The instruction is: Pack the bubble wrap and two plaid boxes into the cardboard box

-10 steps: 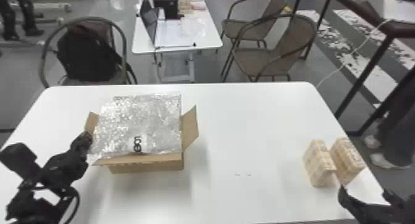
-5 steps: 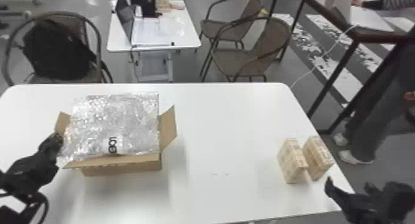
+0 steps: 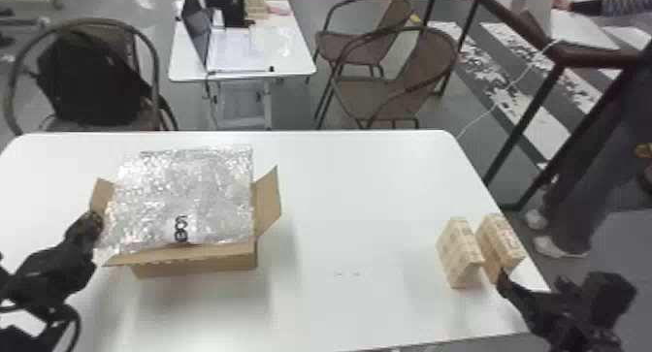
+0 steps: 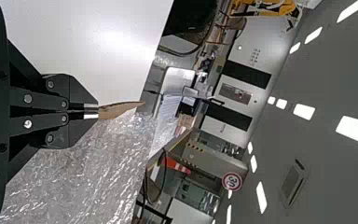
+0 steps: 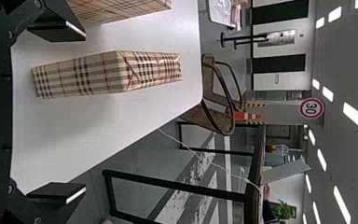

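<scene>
On a white counter (image 3: 368, 191), an open cardboard box (image 3: 199, 268) sits toward the robot's left. A sheet of clear, crinkled bubble wrap (image 3: 189, 186) covers its opening, with its near-left corner draped beside the left claw (image 3: 97, 222). In the left wrist view, the left claw (image 4: 92, 111) is clenched on 1 brown flap of the cardboard box; its 2 fingers are pressed together around that flap, and the bubble wrap lies right alongside.

Well apart from the cardboard box, near the counter's right edge, 2 beige plaid packages stand close together: the left plaid box (image 3: 458, 254) and the right plaid box (image 3: 499, 242). The right claw (image 3: 529, 277) is at their near side, at the counter's right edge. The right wrist view shows the right claw (image 5: 80, 112) released, its 2 fingers spread wide and holding nothing. Seen from there, the right plaid box lies in the span between the 2 fingers, nearer the left one. The left plaid box is outside that span, partly hidden behind the left finger.

Beyond the counter are a smaller white table (image 3: 291, 60) with an open laptop (image 3: 196, 33), 2 brown chairs (image 3: 402, 91) to its right, and a black bag (image 3: 92, 79) on another chair (image 3: 156, 74) to its left.
</scene>
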Controlling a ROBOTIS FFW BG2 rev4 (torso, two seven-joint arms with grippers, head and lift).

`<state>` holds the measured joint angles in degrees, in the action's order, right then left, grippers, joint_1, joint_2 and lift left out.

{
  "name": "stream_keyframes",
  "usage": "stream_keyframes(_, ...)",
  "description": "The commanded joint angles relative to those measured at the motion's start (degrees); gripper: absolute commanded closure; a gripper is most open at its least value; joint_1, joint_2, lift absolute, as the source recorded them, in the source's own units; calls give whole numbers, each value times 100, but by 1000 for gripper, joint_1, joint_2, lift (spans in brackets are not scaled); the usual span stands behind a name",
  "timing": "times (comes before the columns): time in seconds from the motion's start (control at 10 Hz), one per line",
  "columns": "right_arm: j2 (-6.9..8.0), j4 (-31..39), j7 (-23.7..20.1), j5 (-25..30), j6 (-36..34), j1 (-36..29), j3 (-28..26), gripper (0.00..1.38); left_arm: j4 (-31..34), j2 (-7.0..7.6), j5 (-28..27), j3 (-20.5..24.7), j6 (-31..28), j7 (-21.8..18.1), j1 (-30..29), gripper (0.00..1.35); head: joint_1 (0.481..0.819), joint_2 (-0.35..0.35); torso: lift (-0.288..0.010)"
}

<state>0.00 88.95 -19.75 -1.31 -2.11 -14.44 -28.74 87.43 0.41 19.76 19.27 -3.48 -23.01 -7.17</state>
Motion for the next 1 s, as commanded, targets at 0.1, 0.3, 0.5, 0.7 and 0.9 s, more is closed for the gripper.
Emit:
stream_keyframes(0.1,-26,-220,-135,-10,-35,222,0,157,-7,-24,-8,-2,5,-11,-3,1219,695,-118,-71)
stream_keyframes(0.3,-35,-211,-143,8,-44,222,0,159,-16,-33,-8,7,14,-19,-3,1217,695,-114,-71)
stream_keyframes(0.5,-35,-141,-170,34,-62,178,18,159,-24,-41,-8,7,14,-19,-3,1219,695,-114,-71)
stream_keyframes(0.7,-53,-229,-170,25,-70,240,18,156,-33,-50,-8,7,14,-19,-3,1217,695,-113,-71)
stream_keyframes(0.9,-88,-396,-187,43,-44,416,27,157,-42,-50,-8,-11,23,-37,5,1219,695,-114,-71)
